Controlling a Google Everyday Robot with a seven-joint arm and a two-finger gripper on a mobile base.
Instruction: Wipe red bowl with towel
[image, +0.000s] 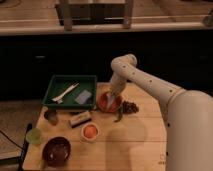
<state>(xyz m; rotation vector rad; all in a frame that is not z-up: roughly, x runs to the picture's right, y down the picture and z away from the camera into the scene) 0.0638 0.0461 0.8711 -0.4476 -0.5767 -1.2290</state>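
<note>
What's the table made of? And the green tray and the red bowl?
The table looks like wood: pale brown with faint board lines. The green tray seems to be plastic, one flat even colour with a thin raised rim. The red bowl could be plastic or glazed clay; its smooth orange-red wall doesn't settle it. The gripper reaches down into that bowl.

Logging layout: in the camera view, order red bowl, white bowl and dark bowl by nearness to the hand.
1. Red bowl, mid-table; the hand is in it.
2. White bowl, nearer the camera, left.
3. Dark bowl, front-left corner.
</note>
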